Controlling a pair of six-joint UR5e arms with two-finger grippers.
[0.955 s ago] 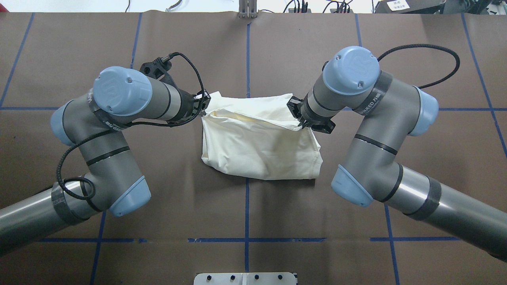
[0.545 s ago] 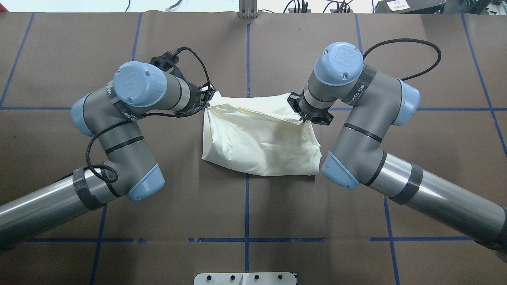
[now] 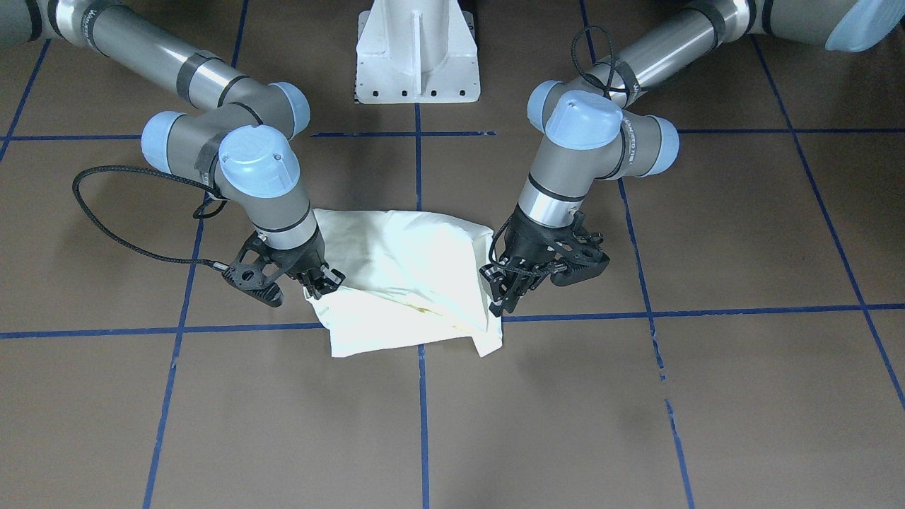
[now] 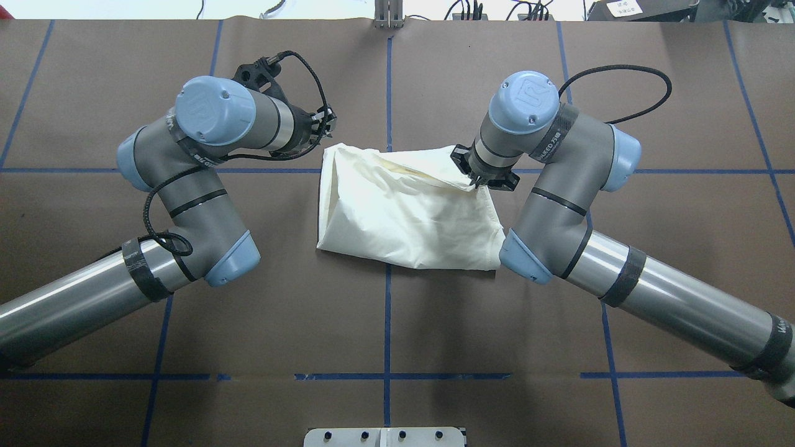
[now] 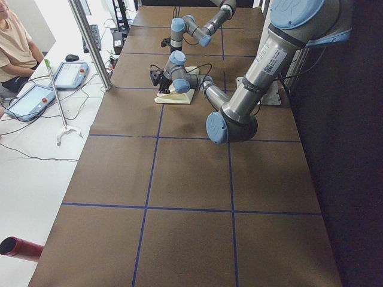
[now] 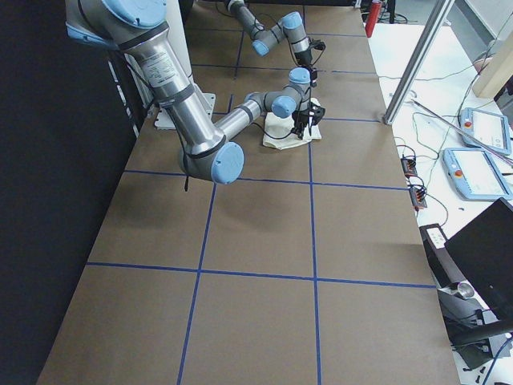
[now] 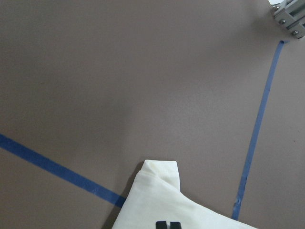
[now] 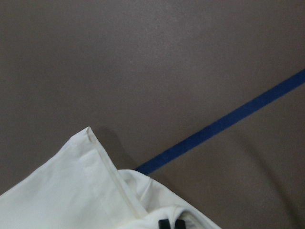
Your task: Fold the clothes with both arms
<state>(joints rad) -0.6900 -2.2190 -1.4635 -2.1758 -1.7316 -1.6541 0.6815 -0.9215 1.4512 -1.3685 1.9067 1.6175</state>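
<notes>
and here's the cream t-shirt [image 4: 404, 211], bundled into a rough rectangle in the middle of the bench [image 4: 279, 323] and sitting across the centre blue tape line [image 4: 386, 323]. the right tool [image 4: 478, 181] is clenched on the t-shirt's far right corner, and the cloth ridges up toward it from the body of the bundle. the left tool [image 4: 326, 126] is at the far left corner. from its own wrist camera the tips look close together over cloth, but from overhead it seems to stand just off the edge, so i cannot tell whether it has any fabric.

handling, as i judge it: this is light, limp cotton with no stiffness. it will sag and drag between two holds, and lifting one layer alone would peel the bundle open. it doesn't look fragile or especially slippery. the best holds look like the two far corners, taking every layer at the hemmed edge, with both sides level.

what's hidden: no print, lettering or neck shows, only plain cream. the sleeves must be tucked somewhere inside. the number of layers at each corner is unclear, and both side views are too small to read either tool.
</notes>
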